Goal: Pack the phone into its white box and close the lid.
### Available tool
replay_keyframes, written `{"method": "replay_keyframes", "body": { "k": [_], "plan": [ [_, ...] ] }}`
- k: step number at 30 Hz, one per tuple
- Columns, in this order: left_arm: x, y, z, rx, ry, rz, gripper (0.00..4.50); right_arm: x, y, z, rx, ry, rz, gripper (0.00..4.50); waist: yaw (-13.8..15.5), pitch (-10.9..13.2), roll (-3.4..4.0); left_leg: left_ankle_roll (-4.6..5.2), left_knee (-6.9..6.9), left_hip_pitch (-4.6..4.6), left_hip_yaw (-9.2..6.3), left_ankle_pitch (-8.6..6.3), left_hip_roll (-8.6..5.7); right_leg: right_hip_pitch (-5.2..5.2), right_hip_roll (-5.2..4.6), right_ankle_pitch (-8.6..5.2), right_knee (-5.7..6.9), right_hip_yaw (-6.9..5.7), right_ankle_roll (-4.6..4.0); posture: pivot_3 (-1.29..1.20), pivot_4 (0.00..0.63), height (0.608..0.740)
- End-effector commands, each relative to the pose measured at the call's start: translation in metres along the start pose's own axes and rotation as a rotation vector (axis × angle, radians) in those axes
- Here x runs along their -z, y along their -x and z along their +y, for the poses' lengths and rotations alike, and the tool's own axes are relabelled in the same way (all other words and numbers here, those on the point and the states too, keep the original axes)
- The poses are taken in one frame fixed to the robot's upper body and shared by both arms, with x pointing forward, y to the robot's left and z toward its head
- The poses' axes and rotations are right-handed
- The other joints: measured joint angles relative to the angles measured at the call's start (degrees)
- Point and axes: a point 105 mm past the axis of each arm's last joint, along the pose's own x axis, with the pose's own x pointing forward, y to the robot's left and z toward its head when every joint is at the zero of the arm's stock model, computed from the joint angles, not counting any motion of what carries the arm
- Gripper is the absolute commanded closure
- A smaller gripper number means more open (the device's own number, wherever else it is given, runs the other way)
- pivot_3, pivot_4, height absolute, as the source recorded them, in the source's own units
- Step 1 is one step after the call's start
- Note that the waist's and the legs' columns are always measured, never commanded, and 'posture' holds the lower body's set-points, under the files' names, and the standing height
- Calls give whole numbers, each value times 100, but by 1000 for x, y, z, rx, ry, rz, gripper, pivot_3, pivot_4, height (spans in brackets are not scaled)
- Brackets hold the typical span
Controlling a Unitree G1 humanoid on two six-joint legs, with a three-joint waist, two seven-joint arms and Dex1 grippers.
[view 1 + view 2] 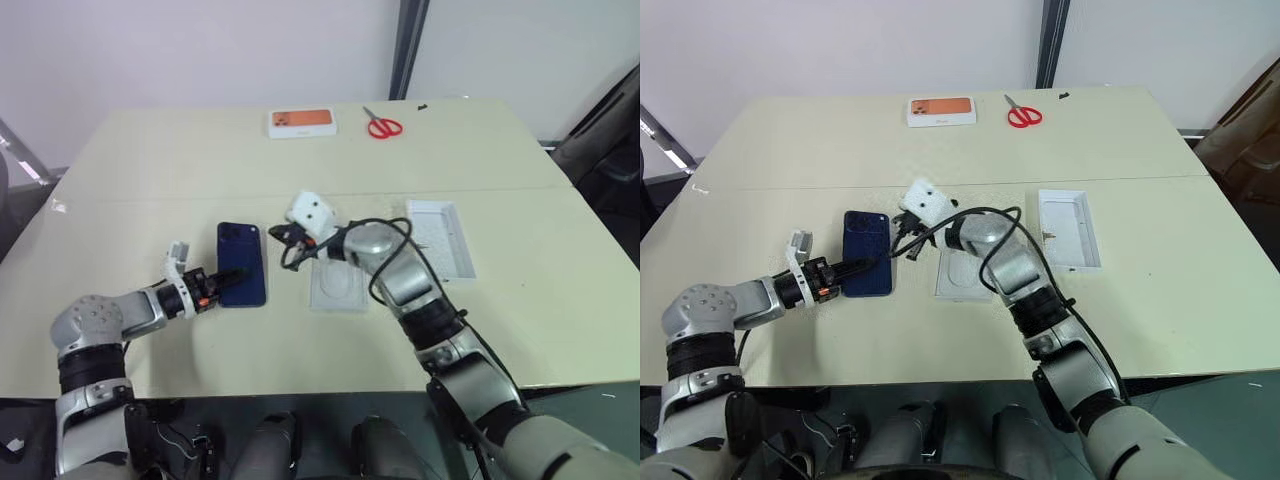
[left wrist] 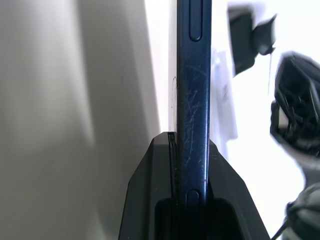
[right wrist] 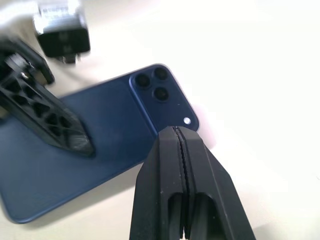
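- Step in hand, as I judged it: pickup of the phone (image 1: 242,262), not yet packing. It was held back-up just above the surface (image 1: 150,170), camera cluster toward the far end, left of centre.
- Left hand (image 1: 232,276) had closed on the phone's left long side; in the left wrist view the dark fingers (image 2: 150,200) clamped the thin blue body on both sides. Grip looked firm and deep, reaching in from one long side to about the middle.
- Right hand (image 1: 279,237) was fully shut and held nothing. Its tip hovered just beside the phone's camera corner, seemingly steadying or nudging rather than gripping.
- Thin white insert (image 1: 338,287) with an oval recess lay just right of the phone, partly under the right forearm.
- A shallow white tray-shaped piece (image 1: 441,238) sat further right, well apart from the phone. Whether this was the white box or the lid I could not tell from here.
- Next move, my reading: lift the phone clear, carry it across past the insert, set it flat into the tray. The right arm would need to clear the path first. With a one-sided grip the phone might tilt or slip.
- Surface: pale cream, with a seam running across its middle. At the far edge sat an orange-topped white box (image 1: 302,123) and red-handled scissors (image 1: 382,125).
- Room: plain light wall behind, with a dark vertical post (image 1: 408,45).
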Motion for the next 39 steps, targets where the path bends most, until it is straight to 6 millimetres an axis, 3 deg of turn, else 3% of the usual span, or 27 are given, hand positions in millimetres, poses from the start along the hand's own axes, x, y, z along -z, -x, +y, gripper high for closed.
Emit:
{"method": "replay_keyframes", "body": {
  "k": [1, 3, 6, 9, 11, 15, 19, 27, 30, 33, 39],
  "plan": [
    [-4, 1, -11, 67, 34, -20, 4496, -11, 20, 2, -68, -70, -82, 4241, -11, 5, -4, 1, 0, -2, 0, 0, 0, -2, 0, 0, 0, 0, 0, 0, 150, 734],
    [-5, 1, -11, 62, 32, -28, 4500, -6, 28, 4, -91, -96, -72, 3594, -21, 5, -4, 1, -1, -6, 0, -1, 1, -5, 0, 0, 0, 0, 0, 0, 150, 734],
    [-6, 2, -17, 78, 3, -40, 4500, 5, 53, 22, -200, -5, -44, 2159, -7, 7, -7, 2, -2, -9, 0, -1, 2, -6, 0, 0, -2, 0, 0, 0, 150, 734],
    [-7, 2, -19, 86, 2, -45, 4500, 11, 75, 36, -298, 10, -32, 2159, -16, 10, -12, 2, 2, -25, 0, -1, 2, -7, 0, 0, -7, 0, 1, 0, 150, 734],
    [-7, 2, -19, 82, -6, -43, 4500, 26, 87, 39, -312, 68, 32, 2159, -16, 11, -13, 2, 2, -34, 0, -1, 3, -4, 1, 0, -4, 0, 1, 0, 150, 734],
    [-6, -1, -21, 89, -11, -42, 4500, 40, 100, 43, -328, 98, 73, 2159, -19, 23, -29, 2, 2, -35, 0, -1, 5, -5, 1, 0, -4, 0, 1, 0, 150, 734],
    [-5, -4, -23, 92, -18, -39, 4500, 56, 104, 46, -333, 150, 131, 2159, -11, 25, -33, 1, 3, -38, 1, -1, 6, -6, 2, 0, -4, 0, 1, 0, 150, 734],
    [-6, -6, -27, 98, -28, -31, 4500, 62, 101, 42, -281, 160, 132, 2159, -2, 36, -51, -8, 7, -41, 0, 5, 6, -6, 2, 0, -4, 0, 0, 0, 150, 734],
    [-5, -6, -27, 95, -30, -29, 4500, 67, 99, 43, -272, 159, 145, 2992, -1, 38, -54, -10, 9, -41, 0, 6, 6, -6, 2, 0, -4, -1, 1, 0, 150, 734],
    [-4, -7, -27, 92, -36, -24, 4500, 72, 100, 44, -279, 170, 166, 4456, 0, 38, -54, -11, 9, -41, 0, 6, 6, -6, 2, 0, -4, 0, 0, 0, 150, 734],
    [-8, -6, -27, 82, -46, -27, 4500, 71, 101, 43, -294, 171, 169, 4456, -4, 38, -55, -18, 9, -42, 0, 10, 6, -6, 2, 0, -4, -1, 0, 0, 150, 734]
  ]
}}
